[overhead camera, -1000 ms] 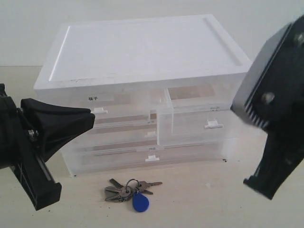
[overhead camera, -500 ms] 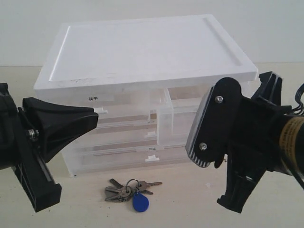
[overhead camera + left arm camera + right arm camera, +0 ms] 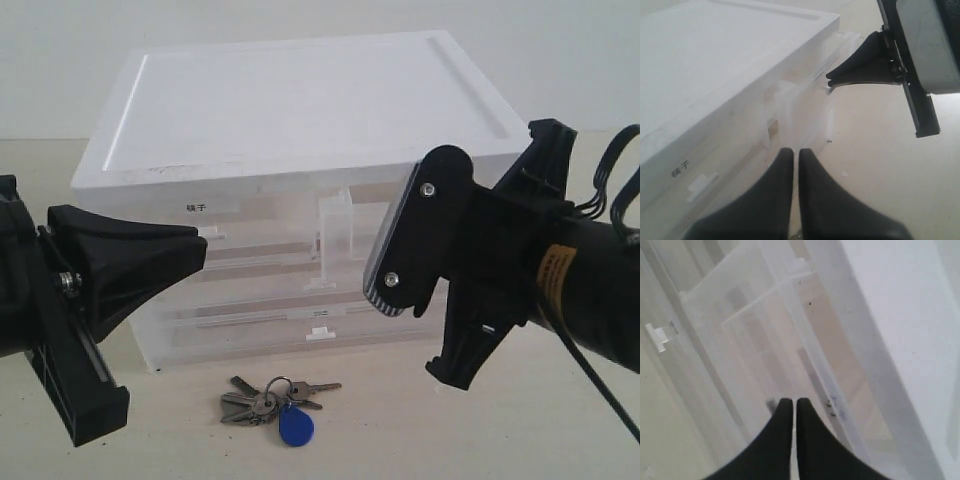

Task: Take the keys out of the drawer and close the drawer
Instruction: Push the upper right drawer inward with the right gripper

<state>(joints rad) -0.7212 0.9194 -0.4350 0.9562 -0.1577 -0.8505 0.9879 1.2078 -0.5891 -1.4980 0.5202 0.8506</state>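
Note:
The keys (image 3: 272, 398), a grey bunch with a blue fob, lie on the table in front of the cabinet, held by nothing. The drawer (image 3: 336, 238) is the right half-width translucent one. It still stands a little way out of the cabinet, as the left wrist view shows of the drawer (image 3: 795, 107). My right gripper (image 3: 789, 401) is shut, its tips against the drawer front (image 3: 755, 325) beside the small tab. The right gripper (image 3: 829, 79) also shows in the left wrist view. My left gripper (image 3: 203, 248) is shut and empty, near the left drawer's handle.
The white cabinet top (image 3: 300, 100) spans the back. The left half-width drawer carries a bold label (image 3: 196, 208). Below lies a full-width drawer with a tab handle (image 3: 320, 335). My right arm's body hides the drawer front in the exterior view.
My right arm has swung in from the right edge to the drawer's front, and the drawer has slid further into the cabinet. The left arm and the keys have not moved.

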